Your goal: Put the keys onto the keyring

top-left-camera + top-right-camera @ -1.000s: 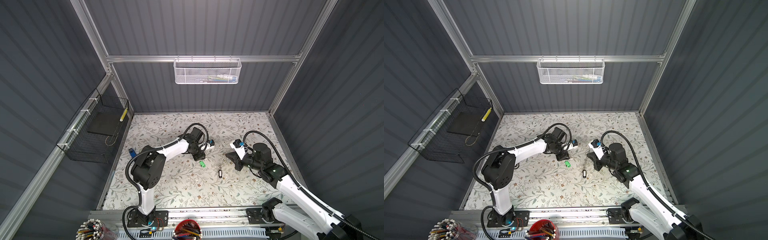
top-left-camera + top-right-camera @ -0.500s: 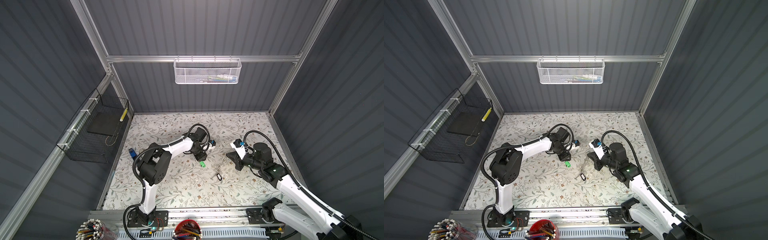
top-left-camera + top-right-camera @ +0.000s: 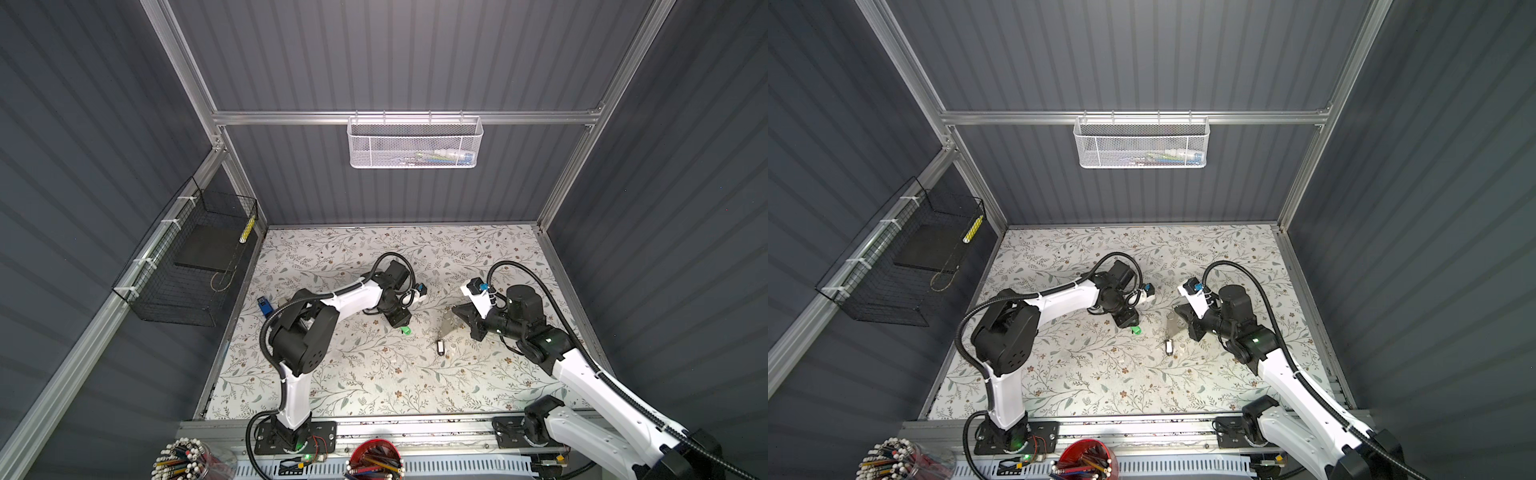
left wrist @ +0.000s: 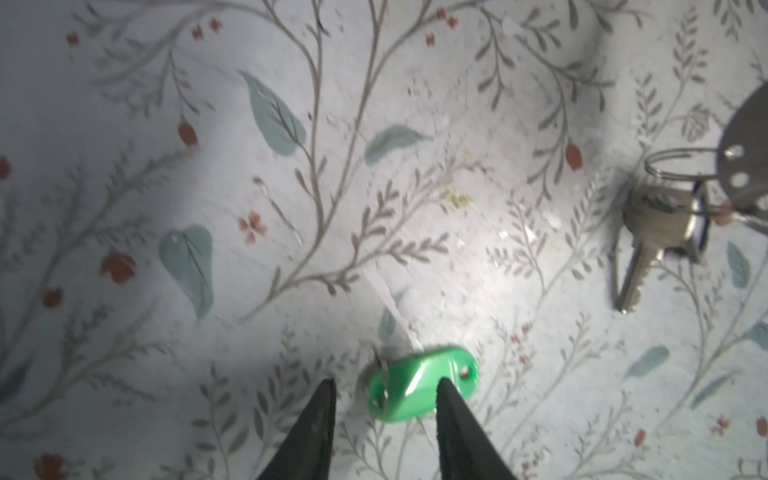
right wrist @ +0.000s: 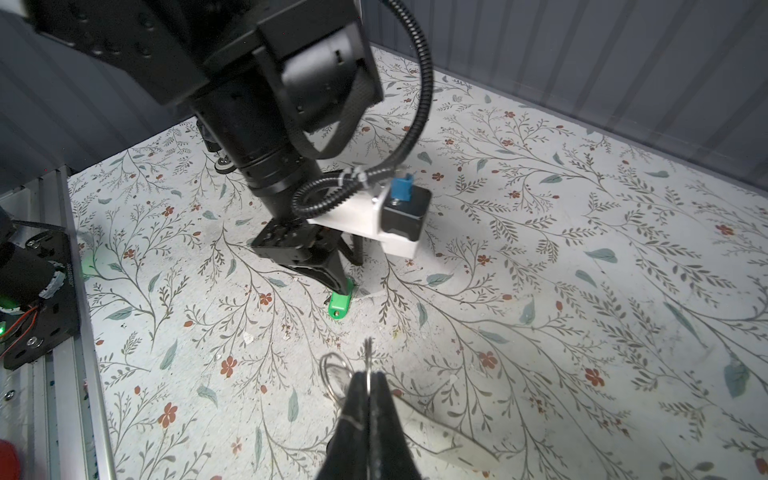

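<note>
The green tag (image 4: 411, 390) of one of the keys lies flat on the flowered mat, also seen in both top views (image 3: 406, 330) (image 3: 1136, 330). Its metal key does not show. My left gripper (image 4: 385, 384) (image 3: 402, 325) is low over it, open, with the tag between the fingers. My right gripper (image 5: 368, 376) (image 3: 454, 320) is shut on the keyring (image 4: 746, 141) (image 3: 446, 323), a flat grey piece held edge-up. From a wire loop (image 4: 675, 166) at its edge hangs a silver key (image 4: 646, 245) with a black-rimmed clear tag (image 3: 440, 345).
A small blue stapler (image 3: 264, 306) sits by the left wall. A black wire basket (image 3: 187, 266) hangs on the left wall and a white mesh basket (image 3: 413, 143) on the back wall. Pencil cups (image 3: 376, 461) stand at the front rail.
My left gripper has come down over the green tag and its jaws have widened. The hanging key swung slightly. The right gripper has stayed shut in place.
</note>
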You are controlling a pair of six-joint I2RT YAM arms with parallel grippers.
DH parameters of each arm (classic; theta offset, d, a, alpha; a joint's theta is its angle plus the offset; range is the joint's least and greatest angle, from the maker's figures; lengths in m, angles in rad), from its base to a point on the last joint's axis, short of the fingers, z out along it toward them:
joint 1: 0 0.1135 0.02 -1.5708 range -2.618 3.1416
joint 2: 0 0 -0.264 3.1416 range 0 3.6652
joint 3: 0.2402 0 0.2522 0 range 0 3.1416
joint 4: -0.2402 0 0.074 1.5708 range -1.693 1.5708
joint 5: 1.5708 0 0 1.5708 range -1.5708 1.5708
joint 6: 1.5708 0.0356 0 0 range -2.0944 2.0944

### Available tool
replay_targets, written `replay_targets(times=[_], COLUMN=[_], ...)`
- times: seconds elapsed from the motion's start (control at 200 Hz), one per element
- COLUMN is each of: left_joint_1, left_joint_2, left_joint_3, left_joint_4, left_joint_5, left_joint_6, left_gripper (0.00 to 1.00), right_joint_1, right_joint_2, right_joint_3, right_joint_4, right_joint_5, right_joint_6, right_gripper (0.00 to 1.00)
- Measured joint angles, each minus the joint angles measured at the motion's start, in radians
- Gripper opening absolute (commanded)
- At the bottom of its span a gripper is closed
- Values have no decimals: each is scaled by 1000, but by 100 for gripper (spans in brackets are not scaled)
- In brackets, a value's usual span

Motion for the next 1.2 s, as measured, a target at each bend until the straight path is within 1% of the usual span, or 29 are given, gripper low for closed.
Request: replay_targets(times=[0.07,0.21,0.44,0.645,0.845,1.011,1.201], left_joint_1=[14,43,67,68,68,68,68], left_joint_2=[-69,-164,-188,-188,-188,-188,-185], left_joint_3=[-99,-229,-360,-402,-462,-512,-534], left_joint_4=[89,266,492,581,692,762,822], left_joint_5=[10,29,69,83,119,122,122], left_joint_6=[-16,-43,-47,-48,-71,-92,-106], left_gripper=[43,41,35,34,33,34,33], right_joint_1=[0,0,0,-1,-1,-1,-1], right_joint_2=[4,4,12,26,41,50,57], right_joint_3=[0,1,13,24,37,44,51], right_joint_4=[-1,-1,0,1,0,1,1], right_joint_5=[-2,-8,-16,-19,-22,-22,-23], right_joint_6=[-1,-4,-4,-4,-4,-7,-11], right_gripper=[0,0,0,0,0,0,0])
